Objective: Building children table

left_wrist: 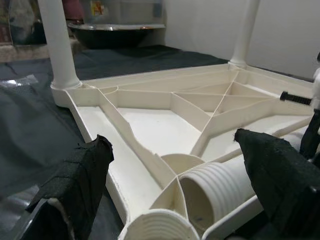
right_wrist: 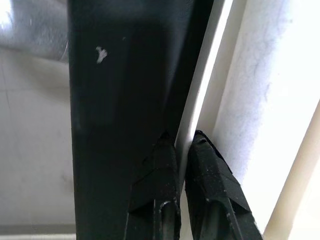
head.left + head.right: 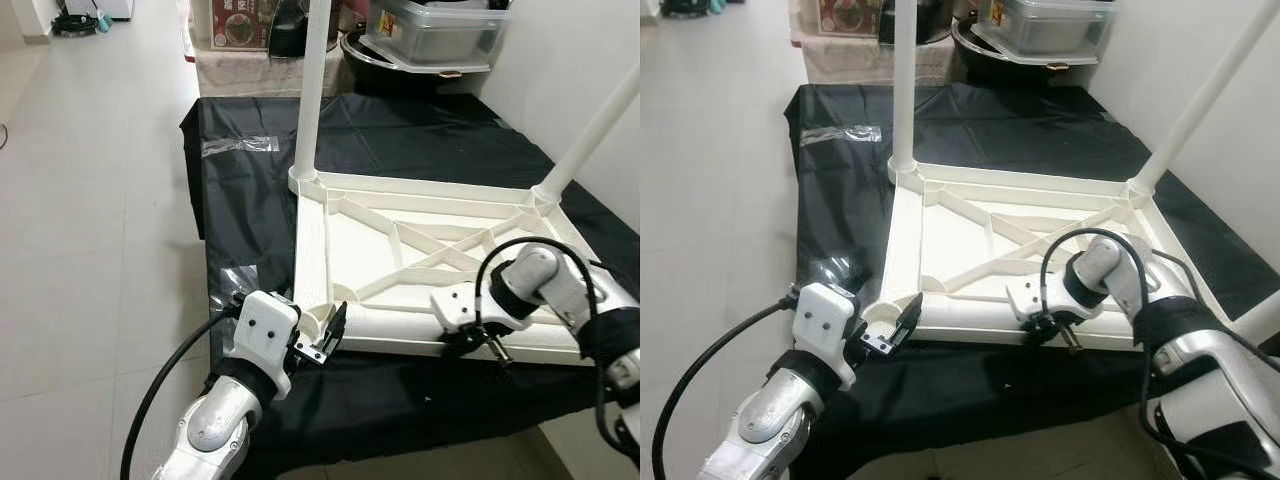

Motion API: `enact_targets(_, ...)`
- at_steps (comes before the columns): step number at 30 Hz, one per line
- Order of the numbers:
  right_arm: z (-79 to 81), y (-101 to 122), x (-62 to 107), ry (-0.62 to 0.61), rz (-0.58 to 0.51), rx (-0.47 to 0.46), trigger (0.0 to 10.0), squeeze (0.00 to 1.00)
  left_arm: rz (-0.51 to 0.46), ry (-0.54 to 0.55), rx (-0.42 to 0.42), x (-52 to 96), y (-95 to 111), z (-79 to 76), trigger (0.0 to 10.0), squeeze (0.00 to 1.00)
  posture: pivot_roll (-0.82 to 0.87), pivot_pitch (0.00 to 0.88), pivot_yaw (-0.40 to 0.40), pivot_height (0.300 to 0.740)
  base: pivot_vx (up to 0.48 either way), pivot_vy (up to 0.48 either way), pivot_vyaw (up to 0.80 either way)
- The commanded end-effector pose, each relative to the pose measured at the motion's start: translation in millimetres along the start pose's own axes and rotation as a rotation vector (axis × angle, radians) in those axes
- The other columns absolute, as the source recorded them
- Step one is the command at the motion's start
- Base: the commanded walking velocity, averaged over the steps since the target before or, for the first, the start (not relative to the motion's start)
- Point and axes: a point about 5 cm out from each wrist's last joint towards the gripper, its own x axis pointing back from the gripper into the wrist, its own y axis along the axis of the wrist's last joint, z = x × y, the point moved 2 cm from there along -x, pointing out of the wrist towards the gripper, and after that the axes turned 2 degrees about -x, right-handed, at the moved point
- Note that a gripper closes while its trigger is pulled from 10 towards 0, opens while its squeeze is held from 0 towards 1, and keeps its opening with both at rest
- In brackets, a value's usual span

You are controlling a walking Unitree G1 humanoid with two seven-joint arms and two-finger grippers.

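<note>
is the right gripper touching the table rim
Touching: the right wrist view shows the right gripper with its two black fingers pinched on the thin white table rim.

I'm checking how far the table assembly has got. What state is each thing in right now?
Tabletop: upside down on the black cloth, ribs facing up.
Far legs: two screwed in, standing upright.
Loose leg: lying along the near edge, not fitted.
Near corner socket: empty.
Left gripper: open, at the near corner.
Right gripper: shut on the tabletop's near rim.
</note>
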Motion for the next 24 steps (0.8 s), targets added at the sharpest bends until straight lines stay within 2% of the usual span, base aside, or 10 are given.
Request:
enact_targets(1,25.0,-1.1,-33.7,0.265,0.079,0.104,0.0,0.0,0.013,-0.004,-0.006,1.7,-4.2,-2.0,10.0,0.0,0.07,0.154,-0.105,0.74,0.0,0.0,0.0)
enact_targets(4,21.3,3.9,-31.2,0.25,0.068,0.133,0.0,0.0,0.02,-0.005,-0.006,2.0,-5.4,-1.8,10.0,0.0,0.07,0.154,-0.102,0.74,0.0,0.0,0.0)
enact_targets(7,8.4,19.0,-27.0,0.186,0.019,0.186,0.0,0.0,0.03,-0.009,-0.009,3.0,-7.7,-2.2,10.0,0.0,0.07,0.146,-0.099,0.74,0.0,0.0,0.0)
enact_targets(8,8.4,19.0,-27.0,0.186,0.019,0.186,0.0,0.0,0.03,-0.009,-0.009,3.0,-7.7,-2.2,10.0,0.0,0.07,0.146,-0.099,0.74,0.0,0.0,0.0)
enact_targets(10,-4.9,30.3,-21.7,0.099,0.014,0.267,0.0,0.0,0.035,-0.014,-0.01,3.6,-9.6,-3.5,10.0,0.0,0.07,0.141,-0.098,0.74,0.0,0.0,0.0)
enact_targets(19,-17.6,36.8,-17.1,0.008,0.042,0.346,0.0,0.0,0.04,-0.028,-0.01,3.0,-13.1,-6.5,10.0,0.0,0.06,0.133,-0.097,0.74,0.0,0.0,0.0)
enact_targets(20,-22.3,39.1,-17.5,-0.031,0.044,0.352,0.9,0.0,0.043,-0.029,-0.01,3.1,-14.0,-6.9,10.0,0.0,0.06,0.131,-0.096,0.74,0.0,0.0,0.0)
enact_targets(21,-25.6,41.1,-17.6,-0.055,0.041,0.346,10.0,0.0,0.046,-0.033,-0.009,3.4,-14.8,-7.6,10.0,0.0,0.06,0.128,-0.095,0.74,0.0,0.0,0.0)
enact_targets(24,-29.9,45.5,-18.0,-0.091,0.017,0.334,10.0,0.0,0.049,-0.036,-0.008,3.6,-15.7,-8.3,10.0,0.0,0.06,0.127,-0.096,0.74,0.0,0.0,0.0)
